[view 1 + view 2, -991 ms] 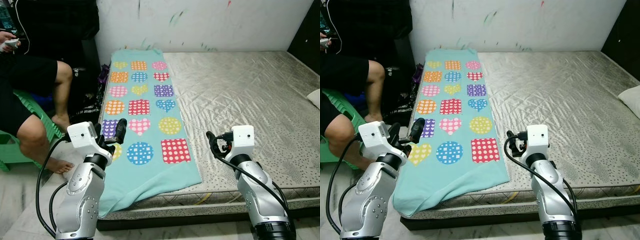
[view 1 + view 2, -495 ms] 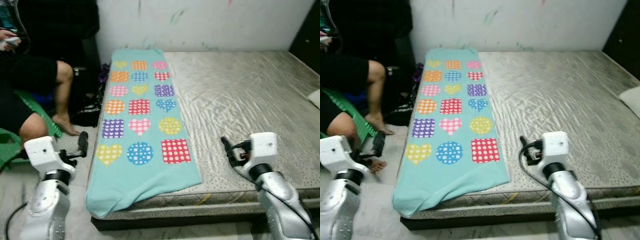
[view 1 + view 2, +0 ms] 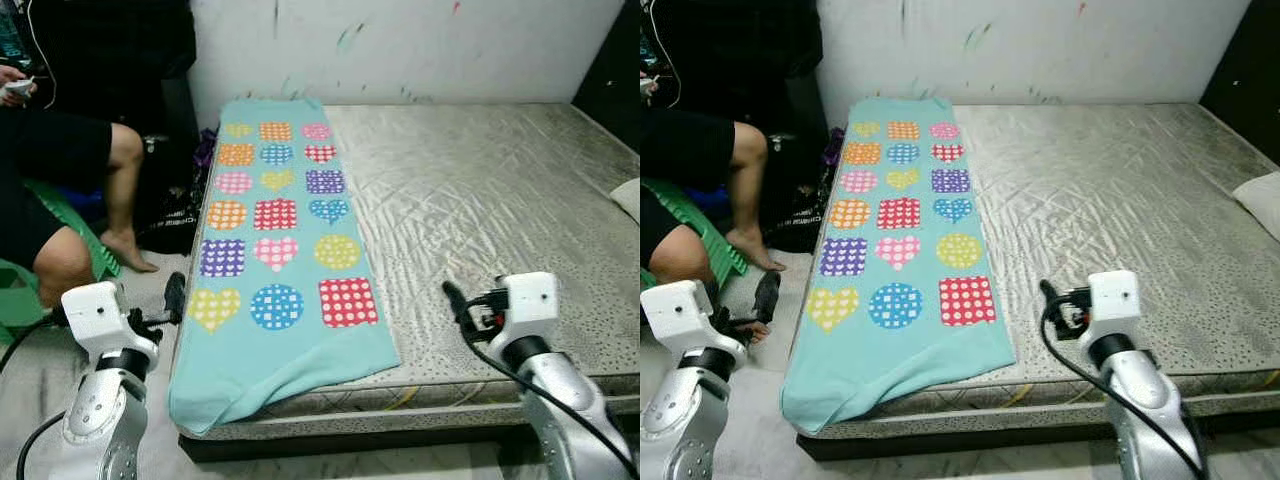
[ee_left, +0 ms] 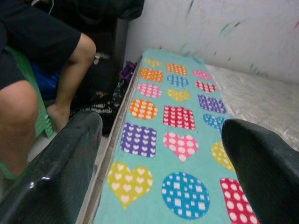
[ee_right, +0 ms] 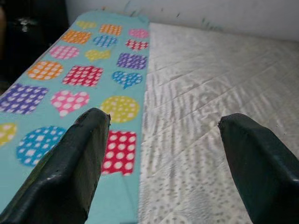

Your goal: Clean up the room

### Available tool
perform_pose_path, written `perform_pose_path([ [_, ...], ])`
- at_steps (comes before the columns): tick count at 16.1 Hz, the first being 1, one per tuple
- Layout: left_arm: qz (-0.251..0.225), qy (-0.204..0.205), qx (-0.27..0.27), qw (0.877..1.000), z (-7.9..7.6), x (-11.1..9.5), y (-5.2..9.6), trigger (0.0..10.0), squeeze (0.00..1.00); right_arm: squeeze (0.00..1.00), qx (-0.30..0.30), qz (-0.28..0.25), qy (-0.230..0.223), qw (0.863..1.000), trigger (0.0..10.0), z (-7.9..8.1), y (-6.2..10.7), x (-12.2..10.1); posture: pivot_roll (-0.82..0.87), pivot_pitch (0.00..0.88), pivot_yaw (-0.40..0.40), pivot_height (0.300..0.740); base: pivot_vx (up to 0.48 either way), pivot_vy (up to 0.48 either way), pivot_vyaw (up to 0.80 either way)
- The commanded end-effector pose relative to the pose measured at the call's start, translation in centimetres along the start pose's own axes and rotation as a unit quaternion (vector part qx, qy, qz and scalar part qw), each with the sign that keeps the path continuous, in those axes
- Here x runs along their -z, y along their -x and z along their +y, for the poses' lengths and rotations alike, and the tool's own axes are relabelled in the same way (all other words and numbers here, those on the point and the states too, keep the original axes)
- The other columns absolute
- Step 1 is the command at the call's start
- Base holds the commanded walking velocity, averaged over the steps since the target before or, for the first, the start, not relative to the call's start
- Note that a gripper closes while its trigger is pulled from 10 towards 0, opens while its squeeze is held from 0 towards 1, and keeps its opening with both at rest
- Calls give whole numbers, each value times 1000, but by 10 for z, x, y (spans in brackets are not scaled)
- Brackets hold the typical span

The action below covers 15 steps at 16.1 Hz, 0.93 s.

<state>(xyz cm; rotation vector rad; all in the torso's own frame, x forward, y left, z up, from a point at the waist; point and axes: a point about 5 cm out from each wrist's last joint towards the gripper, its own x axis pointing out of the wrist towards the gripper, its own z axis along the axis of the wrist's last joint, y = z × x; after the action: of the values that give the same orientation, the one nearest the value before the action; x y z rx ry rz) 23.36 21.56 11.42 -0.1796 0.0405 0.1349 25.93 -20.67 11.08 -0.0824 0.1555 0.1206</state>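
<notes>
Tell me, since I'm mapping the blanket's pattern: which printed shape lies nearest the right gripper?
The red square with white dots on the blanket, in the last row, closest to the right gripper.

I see a person (image 3: 60, 190) seated on a green chair (image 3: 85, 225) left of the bed, beneath a paint-streaked white wall (image 3: 420, 45).

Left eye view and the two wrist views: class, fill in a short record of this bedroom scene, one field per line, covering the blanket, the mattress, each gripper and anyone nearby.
Blanket: turquoise blanket with coloured dotted hearts, circles and squares, laid flat along the mattress's left side, its near end draped over the edge.
Mattress: bare grey quilted mattress against the wall.
Left gripper: left gripper raised beside the bed's left edge, jaws open, holding nothing.
Right gripper: right gripper over the mattress's near edge, jaws open, holding nothing.
Person: seated person at the left, barefoot, on a green seat.
</notes>
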Motion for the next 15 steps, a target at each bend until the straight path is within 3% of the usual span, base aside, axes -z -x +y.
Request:
perform_pose_path([
  [1,1,-2,5,1000,1,-2,2,10000,0,0,-10,-6,0,1000,10000,4,3,-4,-70,39,-25,740,0,0,0],
  [15,5,22,38,999,-11,-6,4,10000,0,0,-14,7,-14,1000,10000,14,4,0,-64,85,-17,740,0,0,0],
])
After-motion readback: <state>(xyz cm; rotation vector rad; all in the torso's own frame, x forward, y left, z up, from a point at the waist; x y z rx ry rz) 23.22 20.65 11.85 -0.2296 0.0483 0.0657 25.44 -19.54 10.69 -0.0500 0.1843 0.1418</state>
